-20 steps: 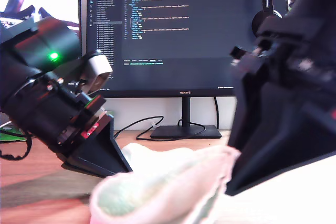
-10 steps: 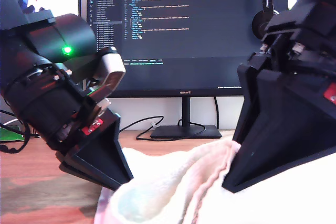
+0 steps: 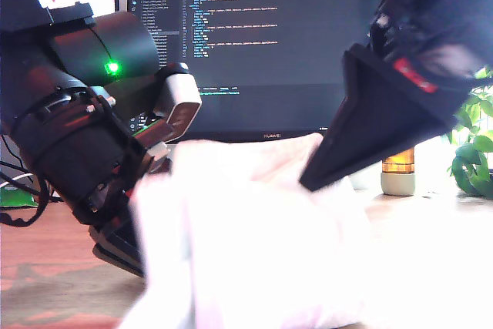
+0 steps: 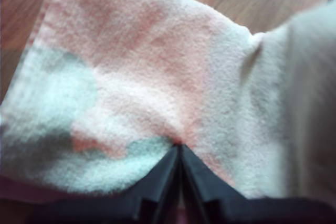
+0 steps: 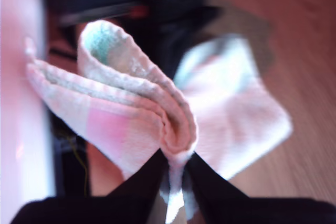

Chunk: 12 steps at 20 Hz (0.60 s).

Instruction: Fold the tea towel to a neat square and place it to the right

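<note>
The tea towel, pale pink and white and blurred, hangs lifted above the wooden table between two black arms in the exterior view. One arm's fingers hold it low at that view's left. The other arm's fingers pinch it higher at that view's right. In the first wrist view my first gripper is shut on a pink and mint part of the towel. In the second wrist view my second gripper is shut on a bunched fold of the towel. Which arm is which cannot be told.
A monitor with code on it stands behind the arms. At the exterior view's right are a small amber jar and a green plant. Cables lie at that view's left edge.
The arm at the exterior view's right has risen and carried the towel up from the table. Its climb uncovered the jar and plant.
</note>
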Motion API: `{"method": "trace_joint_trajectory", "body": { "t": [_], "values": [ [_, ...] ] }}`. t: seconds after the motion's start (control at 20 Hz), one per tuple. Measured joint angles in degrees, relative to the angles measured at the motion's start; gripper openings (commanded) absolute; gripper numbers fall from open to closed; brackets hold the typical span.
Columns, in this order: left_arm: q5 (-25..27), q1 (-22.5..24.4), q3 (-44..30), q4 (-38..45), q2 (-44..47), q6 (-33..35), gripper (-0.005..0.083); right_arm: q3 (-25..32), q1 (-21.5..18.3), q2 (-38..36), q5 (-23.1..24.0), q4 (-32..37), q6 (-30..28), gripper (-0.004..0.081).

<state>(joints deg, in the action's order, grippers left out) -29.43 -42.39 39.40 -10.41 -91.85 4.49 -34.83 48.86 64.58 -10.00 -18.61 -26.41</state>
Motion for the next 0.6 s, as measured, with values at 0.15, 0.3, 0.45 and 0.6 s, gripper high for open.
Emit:
{"method": "trace_joint_trajectory", "body": {
  "t": [0.15, 0.3, 0.45, 0.6],
  "values": [
    [-0.02, 0.00, -0.02, 0.04, 0.00, 0.15, -0.0020, -0.35, -1.60, 3.72, 0.00, 2.45, 0.92, -0.0011],
    [-0.09, 0.00, -0.02, 0.04, 0.00, 0.48, -0.0020, -1.36, -1.60, 8.22, 0.02, 5.66, 0.90, -0.0011],
    [-0.94, 0.00, -0.07, -0.15, 0.00, 0.94, -0.0020, -1.88, -2.36, 12.46, 0.04, 8.79, 0.31, -0.0011],
    [-1.55, -0.22, -0.17, -0.42, -0.02, 1.07, -0.0020, -3.30, -4.11, 16.20, 0.26, 9.81, -0.85, -0.0011]
  ]
}}
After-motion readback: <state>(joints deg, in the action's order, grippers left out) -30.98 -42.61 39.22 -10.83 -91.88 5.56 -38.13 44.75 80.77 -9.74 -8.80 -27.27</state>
